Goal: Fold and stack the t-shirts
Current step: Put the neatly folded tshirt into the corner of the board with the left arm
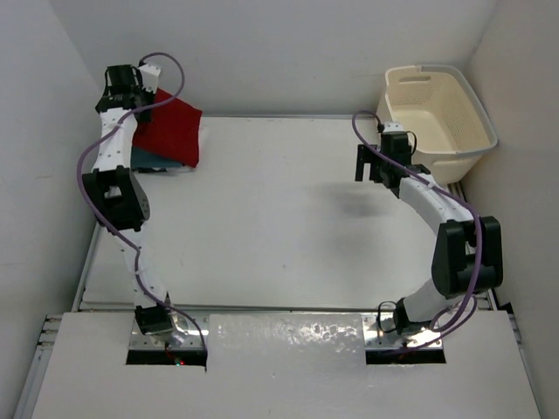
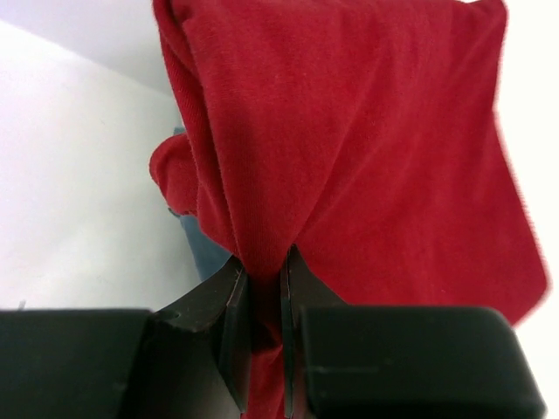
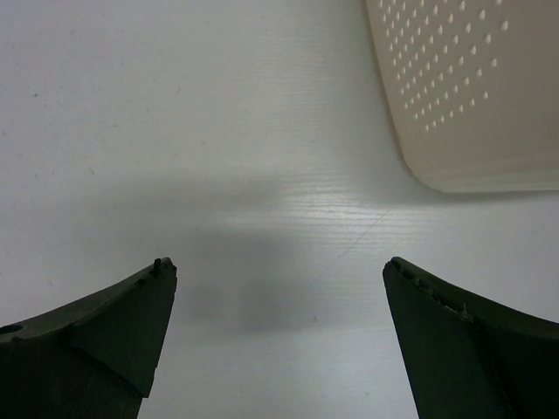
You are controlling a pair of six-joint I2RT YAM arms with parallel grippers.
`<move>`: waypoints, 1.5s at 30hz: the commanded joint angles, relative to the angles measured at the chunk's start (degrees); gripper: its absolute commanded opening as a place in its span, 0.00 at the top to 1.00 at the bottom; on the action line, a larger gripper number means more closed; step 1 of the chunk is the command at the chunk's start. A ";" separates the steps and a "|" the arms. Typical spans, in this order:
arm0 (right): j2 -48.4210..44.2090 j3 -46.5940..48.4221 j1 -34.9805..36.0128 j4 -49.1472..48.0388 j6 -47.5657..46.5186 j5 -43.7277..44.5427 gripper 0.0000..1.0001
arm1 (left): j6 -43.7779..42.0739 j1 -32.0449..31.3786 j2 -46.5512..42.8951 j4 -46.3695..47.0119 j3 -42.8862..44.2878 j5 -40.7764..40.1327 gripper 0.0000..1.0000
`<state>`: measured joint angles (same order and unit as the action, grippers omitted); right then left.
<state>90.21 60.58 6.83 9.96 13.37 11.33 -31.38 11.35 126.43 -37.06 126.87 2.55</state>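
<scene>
T-shirts seen, far left corner of table (image 1: 262,227): one red t-shirt (image 1: 175,131), one blue-grey t-shirt (image 1: 150,161) beneath it (only edge showing, probably folded), more cloth under that. Left gripper (image 2: 260,266) pinching bunched red cloth. Right gripper (image 3: 279,271) spread wide, holding nothing, over table near one cream laundry basket (image 1: 441,105) at far right corner.

Bright red t-shirt (image 1: 170,129), bunched and hanging, over flat blue-grey t-shirt (image 1: 153,159), far-left corner.
</scene>
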 commanded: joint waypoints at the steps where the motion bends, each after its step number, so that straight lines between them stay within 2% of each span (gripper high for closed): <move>1: 0.93 2.70 -0.06 0.50 1.22 -1.05 0.01 | 0.53 2.18 1.80 5.68 4.09 2.20 1.00; 9: 1.37 3.49 0.03 2.87 2.10 -2.45 0.01 | 1.58 5.52 6.28 11.92 4.79 -0.61 1.00; 13: 1.81 4.20 0.29 3.93 2.37 -2.28 0.01 | 3.16 5.96 7.60 13.68 5.67 -4.55 1.00; 16: 1.81 4.37 0.55 4.55 2.37 -2.19 0.01 | 2.99 6.13 7.60 13.68 5.32 -4.22 1.00; 17: 1.81 4.29 0.64 4.63 2.45 -2.28 0.01 | 3.33 6.05 7.78 14.03 5.41 -4.91 0.97; 18: 1.89 4.46 0.73 4.81 2.54 -2.45 0.01 | 3.60 6.05 7.78 14.47 5.32 -6.57 0.87; 19: 1.72 4.46 0.73 5.07 2.54 -2.46 0.01 | 4.21 5.96 7.78 14.99 4.80 -7.37 0.71; 20: 1.63 4.38 0.73 5.25 2.63 -2.54 0.01 | 4.48 5.96 7.69 15.00 4.70 -7.99 0.43; 21: 1.37 4.29 0.82 5.42 2.54 -2.54 0.01 | 4.74 5.87 7.69 14.82 4.79 -8.00 0.37; 22: 1.19 4.20 0.82 5.77 2.63 -2.46 0.01 | 5.35 5.96 7.78 14.82 4.88 -8.34 0.11; 23: 1.02 4.29 0.82 5.95 2.46 -2.37 0.01 | 5.97 5.96 7.86 15.17 4.97 -10.17 0.07; 25: 0.06 4.11 0.82 6.39 2.19 -2.45 0.01 | 6.94 5.96 8.13 14.74 5.58 -11.59 0.05; 26: -0.30 3.85 0.82 6.13 1.93 -2.37 0.01 | 7.29 5.87 7.96 14.82 5.41 -12.38 0.00; 31: -2.06 4.55 0.82 7.09 1.31 -2.81 0.01 | 11.76 5.87 4.63 15.00 6.28 -15.20 0.00; 34: -3.02 5.52 0.82 8.32 1.49 -1.85 0.01 | 17.81 5.87 0.93 11.14 9.18 -12.49 0.00; 37: -5.74 5.26 0.82 8.94 2.36 -1.49 0.01 | 25.64 4.03 -5.74 8.06 7.35 -13.53 0.00; 38: -6.97 5.51 0.90 9.64 3.15 -0.79 0.01 | 28.10 1.33 -9.50 5.71 5.17 -15.79 0.00; 39: -7.59 5.43 0.82 10.34 3.59 0.17 0.01 | 28.12 -0.87 -9.54 4.29 5.14 -17.47 0.00; 41: -8.73 4.73 0.82 13.15 4.73 2.45 0.01 | 34.77 -7.79 -15.84 1.74 -0.90 -24.83 0.00; 43: -10.93 3.41 0.90 14.21 4.91 3.95 0.01 | 44.00 -13.78 -23.75 1.98 -12.74 -23.91 0.00; 44: -13.11 1.58 0.82 14.39 5.96 5.53 0.01 | 47.08 -15.21 -29.43 5.12 -22.71 -20.34 0.00; 45: -14.44 0.17 0.82 14.22 6.49 5.80 0.01 | 51.89 -16.61 -32.10 6.46 -27.16 -19.17 0.00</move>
<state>80.49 62.74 7.38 22.39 17.21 13.04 4.99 1.23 103.61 -30.61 111.31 -18.44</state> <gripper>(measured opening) 0.992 0.997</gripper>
